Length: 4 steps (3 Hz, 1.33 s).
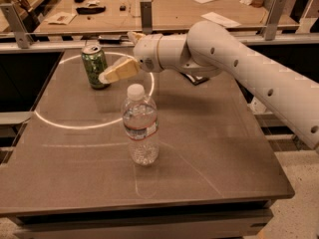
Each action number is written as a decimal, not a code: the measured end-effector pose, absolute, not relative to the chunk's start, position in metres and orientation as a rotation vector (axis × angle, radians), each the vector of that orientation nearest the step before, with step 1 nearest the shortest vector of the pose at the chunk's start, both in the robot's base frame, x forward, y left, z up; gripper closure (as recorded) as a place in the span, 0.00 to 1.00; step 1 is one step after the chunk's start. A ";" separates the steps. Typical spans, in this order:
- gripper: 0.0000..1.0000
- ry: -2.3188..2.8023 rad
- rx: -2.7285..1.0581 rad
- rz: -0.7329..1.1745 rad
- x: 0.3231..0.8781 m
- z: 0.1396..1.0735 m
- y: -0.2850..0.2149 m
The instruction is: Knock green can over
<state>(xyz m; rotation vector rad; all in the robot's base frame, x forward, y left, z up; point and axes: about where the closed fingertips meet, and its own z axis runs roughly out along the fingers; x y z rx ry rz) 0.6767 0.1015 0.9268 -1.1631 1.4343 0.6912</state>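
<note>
My gripper (118, 70) hung low over the grey table (224, 148), its pale tip pointing at the green can (94, 66). The can stood upright just beyond that tip, on the side away from my arm. I could not tell whether the tip was already touching the can's side or sat just short of it. The gripper was fully open, and nothing appeared to be in its hold. As I judged it, the main risk was height. The tip sat near the top of the can, and a push lower down could slide the can across the smooth top without toppling it. A push off the can's centre could merely spin it or flick it aside and leave it standing. Too hard a shove could send the fallen can rolling toward the table's edge beyond it and off. The clear water bottle (141, 126) stood near, on the camera's side of the gripper and almost under my wrist. If I dropped the arm or swung it that way, I could knock over the wrong thing.
</note>
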 end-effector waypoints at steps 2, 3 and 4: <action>0.00 1.489 -1.190 0.835 0.680 0.894 0.148; 0.00 1.498 -1.211 0.840 0.685 0.883 0.166; 0.00 1.482 -1.213 0.861 0.698 0.879 0.180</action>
